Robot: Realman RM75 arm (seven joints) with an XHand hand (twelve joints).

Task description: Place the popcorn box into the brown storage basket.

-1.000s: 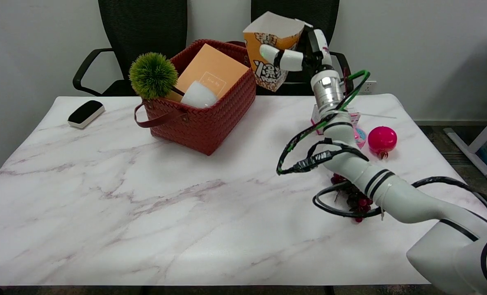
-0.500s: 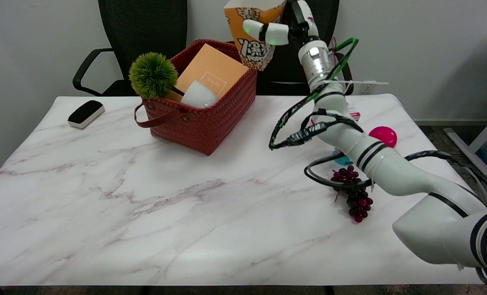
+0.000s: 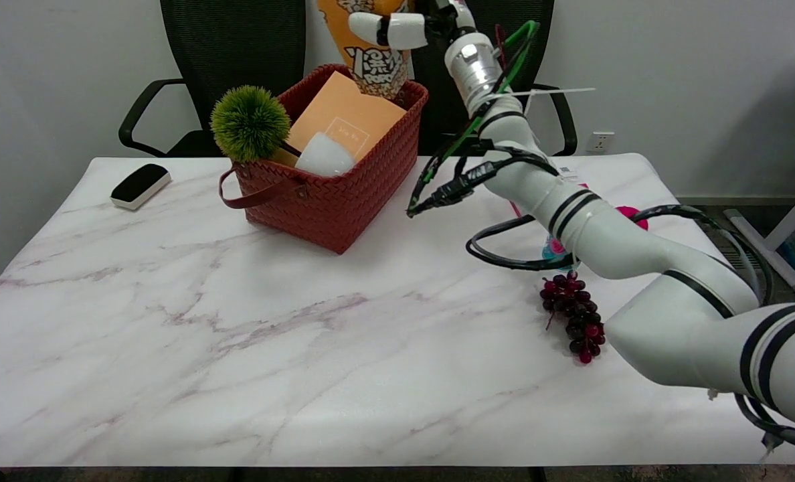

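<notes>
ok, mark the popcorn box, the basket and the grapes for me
popcorn box (image 3: 371,57): head view, on its printed front face, below the fingers.
basket (image 3: 344,197): head view, on its woven front wall.
grapes (image 3: 575,314): head view, on the middle of the bunch.

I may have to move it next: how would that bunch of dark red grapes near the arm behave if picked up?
The grapes would probably be floppy, since the berries hang in a loose, tapering cluster. Lying flat on the table, the bunch seems unlikely to roll. The small glossy berries could slip; weight cannot be judged.
</notes>
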